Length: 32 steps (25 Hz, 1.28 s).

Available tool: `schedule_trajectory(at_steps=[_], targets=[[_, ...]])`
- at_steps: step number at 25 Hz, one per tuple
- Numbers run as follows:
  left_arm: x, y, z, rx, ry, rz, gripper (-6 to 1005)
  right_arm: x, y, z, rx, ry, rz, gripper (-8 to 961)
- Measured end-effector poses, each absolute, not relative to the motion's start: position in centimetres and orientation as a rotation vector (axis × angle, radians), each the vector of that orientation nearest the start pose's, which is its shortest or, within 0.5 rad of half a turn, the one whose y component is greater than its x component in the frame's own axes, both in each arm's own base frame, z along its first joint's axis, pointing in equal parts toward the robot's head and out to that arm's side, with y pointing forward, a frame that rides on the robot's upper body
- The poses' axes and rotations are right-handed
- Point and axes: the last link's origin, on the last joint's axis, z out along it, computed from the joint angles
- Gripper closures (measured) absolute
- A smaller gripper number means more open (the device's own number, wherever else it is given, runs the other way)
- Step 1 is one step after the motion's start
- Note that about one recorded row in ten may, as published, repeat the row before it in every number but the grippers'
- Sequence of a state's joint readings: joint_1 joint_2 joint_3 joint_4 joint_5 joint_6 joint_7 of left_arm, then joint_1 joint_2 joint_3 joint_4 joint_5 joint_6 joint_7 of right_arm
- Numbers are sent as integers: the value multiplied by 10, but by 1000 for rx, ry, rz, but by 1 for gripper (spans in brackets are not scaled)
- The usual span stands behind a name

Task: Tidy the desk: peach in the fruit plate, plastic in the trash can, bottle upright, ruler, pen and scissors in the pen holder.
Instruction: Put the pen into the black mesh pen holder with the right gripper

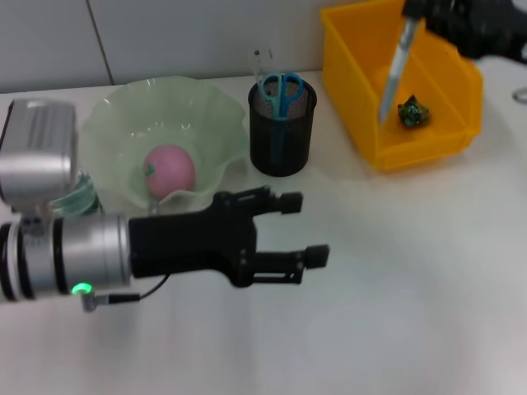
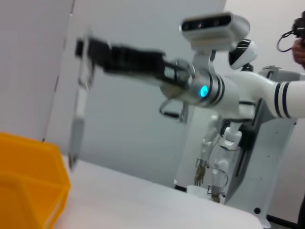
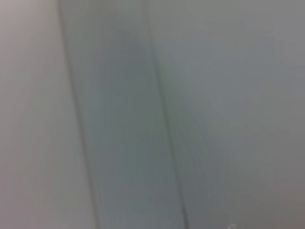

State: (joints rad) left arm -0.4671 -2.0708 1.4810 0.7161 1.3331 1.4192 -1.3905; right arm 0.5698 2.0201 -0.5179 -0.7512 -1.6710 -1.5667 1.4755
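My right gripper (image 1: 420, 10) is at the far right, high over the yellow trash can (image 1: 461, 136), shut on a white and grey pen, which hangs down. The left wrist view shows the same gripper (image 2: 88, 47), pen (image 2: 78, 109) and can (image 2: 28, 181). Crumpled green plastic (image 1: 414, 111) lies in the can. The pink peach (image 1: 170, 169) rests in the green fruit plate (image 1: 111, 123). Blue scissors (image 1: 282, 89) and a clear ruler (image 1: 262, 62) stand in the black pen holder (image 1: 282, 136). My left gripper (image 1: 306, 229) hovers open and unladen in front of the plate.
A pale green clear thing (image 1: 78, 197), perhaps the bottle, is mostly hidden behind my left arm at the left edge. White tabletop stretches in front of and to the right of the left gripper. Another robot (image 2: 224, 95) stands beyond the table. The right wrist view shows only a grey blur.
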Motion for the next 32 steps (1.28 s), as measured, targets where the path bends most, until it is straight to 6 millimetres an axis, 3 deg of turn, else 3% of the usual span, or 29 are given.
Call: schedule_trajectory(at_steps=[6, 14, 21, 32], targets=[[-208, 293, -69, -2905, -510, -967, 133, 208, 403, 87, -2261, 509, 1105, 742], [-226, 284, -73, -2897, -529, -928, 133, 179, 432, 42, -2315, 536, 986, 734], [-236, 277, -72, -2884, -543, -915, 133, 171, 443, 12, -2300, 545, 938, 726], [-240, 274, -71, -2877, -548, -911, 133, 173, 450, -10, -2309, 544, 773, 714]])
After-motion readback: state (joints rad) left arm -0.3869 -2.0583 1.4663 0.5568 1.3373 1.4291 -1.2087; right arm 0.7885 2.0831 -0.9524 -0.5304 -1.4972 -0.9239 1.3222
